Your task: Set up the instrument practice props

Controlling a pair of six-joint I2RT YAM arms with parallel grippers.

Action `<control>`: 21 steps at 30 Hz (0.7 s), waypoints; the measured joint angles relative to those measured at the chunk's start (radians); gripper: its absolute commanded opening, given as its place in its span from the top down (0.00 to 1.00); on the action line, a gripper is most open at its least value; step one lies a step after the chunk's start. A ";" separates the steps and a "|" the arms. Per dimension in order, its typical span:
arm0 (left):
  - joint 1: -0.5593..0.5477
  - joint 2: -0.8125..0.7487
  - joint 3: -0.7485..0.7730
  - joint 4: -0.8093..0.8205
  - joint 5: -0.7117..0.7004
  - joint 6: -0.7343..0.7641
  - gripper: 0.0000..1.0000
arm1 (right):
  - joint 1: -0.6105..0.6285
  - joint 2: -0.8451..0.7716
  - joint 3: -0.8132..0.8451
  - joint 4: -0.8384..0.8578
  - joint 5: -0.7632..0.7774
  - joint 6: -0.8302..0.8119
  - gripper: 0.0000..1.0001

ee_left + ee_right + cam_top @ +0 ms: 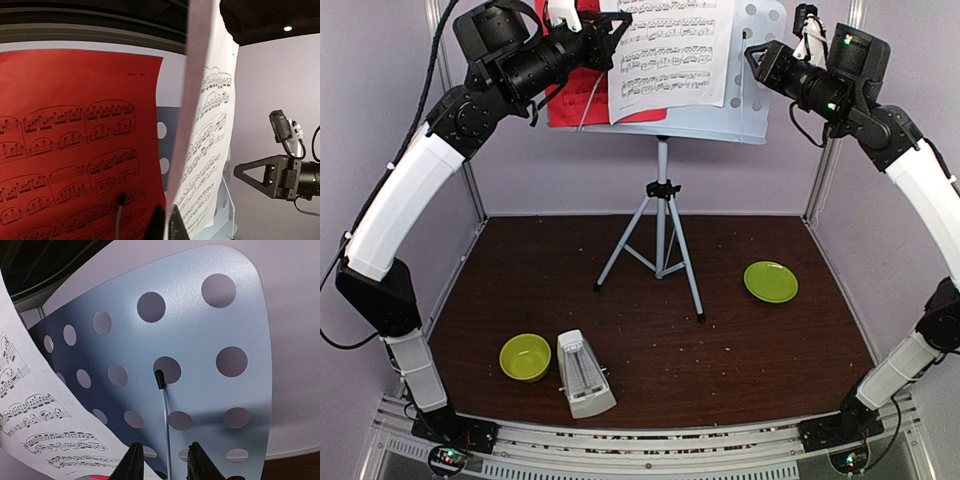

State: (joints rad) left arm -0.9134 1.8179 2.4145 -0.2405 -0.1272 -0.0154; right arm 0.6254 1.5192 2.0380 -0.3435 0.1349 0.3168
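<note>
As white sheet (670, 50) sits portrait, stand (662, 200) upright

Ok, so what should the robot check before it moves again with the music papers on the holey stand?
1. Left gripper pinching the white sheet of printed music: ok, shut on its edge.
2. White sheet flat on the perforated pale music stand: not ok, its gripped edge curls away.
3. Red sheet of printed music on the stand: ok.
4. Right gripper clear of the paper: ok, open, fingers either side of the stand's thin wire.
5. Small white pyramid metronome upright: cannot tell; it sits on the dark brown table beside the lime-green bowl.
</note>
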 measured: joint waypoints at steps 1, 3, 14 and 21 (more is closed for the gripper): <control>0.000 0.003 0.000 -0.001 -0.002 0.000 1.00 | 0.000 0.003 0.000 -0.012 0.000 0.004 0.68; 0.000 0.010 0.000 -0.001 -0.005 0.002 1.00 | 0.000 0.009 0.002 -0.028 0.000 0.006 0.68; 0.000 0.021 0.000 0.008 -0.019 0.014 1.00 | -0.004 0.068 0.101 -0.056 0.003 0.005 0.73; 0.000 0.023 0.000 0.019 -0.037 0.025 1.00 | -0.004 0.109 0.119 -0.060 0.006 0.004 0.78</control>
State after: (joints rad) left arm -0.9134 1.8404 2.4145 -0.2218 -0.1642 0.0097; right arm 0.6216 1.6283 2.1574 -0.4034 0.1406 0.3210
